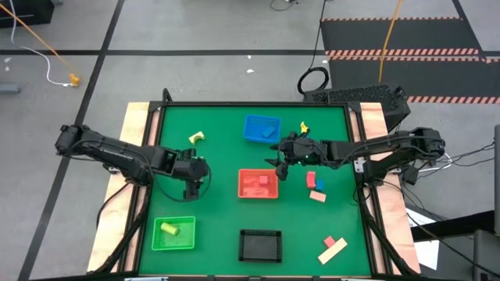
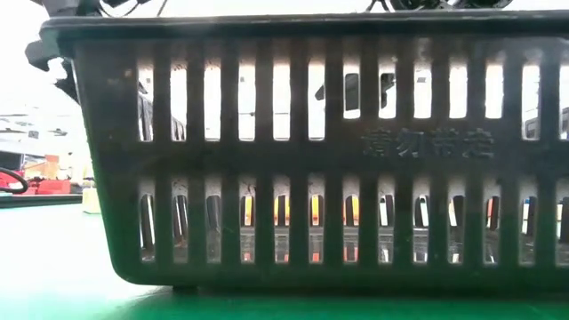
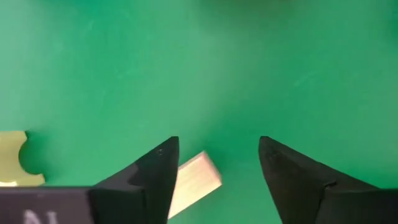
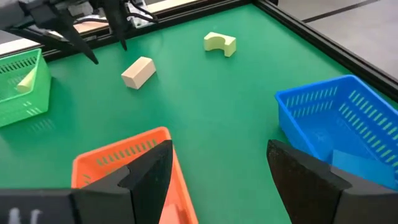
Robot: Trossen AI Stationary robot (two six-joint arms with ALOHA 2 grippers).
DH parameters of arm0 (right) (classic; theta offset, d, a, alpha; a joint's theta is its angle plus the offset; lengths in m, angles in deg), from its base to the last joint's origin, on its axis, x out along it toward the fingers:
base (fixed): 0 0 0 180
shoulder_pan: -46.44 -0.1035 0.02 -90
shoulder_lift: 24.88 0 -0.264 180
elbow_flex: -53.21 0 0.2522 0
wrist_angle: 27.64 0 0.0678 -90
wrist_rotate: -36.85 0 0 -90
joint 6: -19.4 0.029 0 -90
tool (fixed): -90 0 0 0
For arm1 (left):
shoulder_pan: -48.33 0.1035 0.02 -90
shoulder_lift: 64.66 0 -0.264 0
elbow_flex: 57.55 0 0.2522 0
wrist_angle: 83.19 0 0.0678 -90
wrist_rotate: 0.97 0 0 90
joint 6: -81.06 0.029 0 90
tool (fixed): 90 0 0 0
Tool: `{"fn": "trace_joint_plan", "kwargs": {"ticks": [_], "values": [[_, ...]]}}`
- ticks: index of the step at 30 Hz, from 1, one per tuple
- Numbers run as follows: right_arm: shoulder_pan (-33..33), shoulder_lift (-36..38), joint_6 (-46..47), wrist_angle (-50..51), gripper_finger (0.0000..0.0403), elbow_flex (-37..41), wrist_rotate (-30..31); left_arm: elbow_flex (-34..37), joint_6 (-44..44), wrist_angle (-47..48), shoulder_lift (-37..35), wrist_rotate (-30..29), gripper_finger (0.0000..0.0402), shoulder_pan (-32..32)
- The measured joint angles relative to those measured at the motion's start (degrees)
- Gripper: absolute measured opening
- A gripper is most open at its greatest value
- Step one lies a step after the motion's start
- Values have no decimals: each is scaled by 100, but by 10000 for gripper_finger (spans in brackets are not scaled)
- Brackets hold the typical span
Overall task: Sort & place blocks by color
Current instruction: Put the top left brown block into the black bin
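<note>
A tan block lies flat on the green mat between the open fingers of my left gripper, close to one finger; the right wrist view shows the tan block with the left gripper above it, apart. In the high view my left gripper is left of the red bin. A yellow arch lies farther back. My right gripper is open, hovering between the red bin and the blue bin. Red, blue, pink and tan blocks lie on the right.
The green bin at near left holds a yellow block. The blue bin holds a blue block. The black bin stands at the near edge and fills the low view. A small yellow piece lies near the far edge.
</note>
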Motion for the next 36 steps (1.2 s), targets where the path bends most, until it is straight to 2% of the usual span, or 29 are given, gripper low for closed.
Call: {"fn": "trace_joint_plan", "kwargs": {"ticks": [3, 6, 11, 15, 29, 34, 36], "values": [[37, 0, -21, -2, 254, 0, -4, 2, 386, 112, 300, -96, 253, 51], [67, 0, -87, 22, 254, 0, -7, 0, 1286, 125, 554, -123, 263, 31], [68, 0, -131, 102, 254, 0, -9, 2, 3016, 164, 849, -119, 254, -98], [68, 0, -131, 209, 254, 0, -11, 0, 3841, 138, 1015, -121, 240, -88], [68, 0, -131, 251, 254, 0, -11, 2, 4621, 334, 2041, -15, 203, -4], [65, 0, -131, 252, 254, 0, -12, -13, 4616, 455, 2126, -235, 202, -9], [63, -1, -131, 253, 254, 2, -14, 8, 4654, 696, 2056, -509, 203, -2]]}}
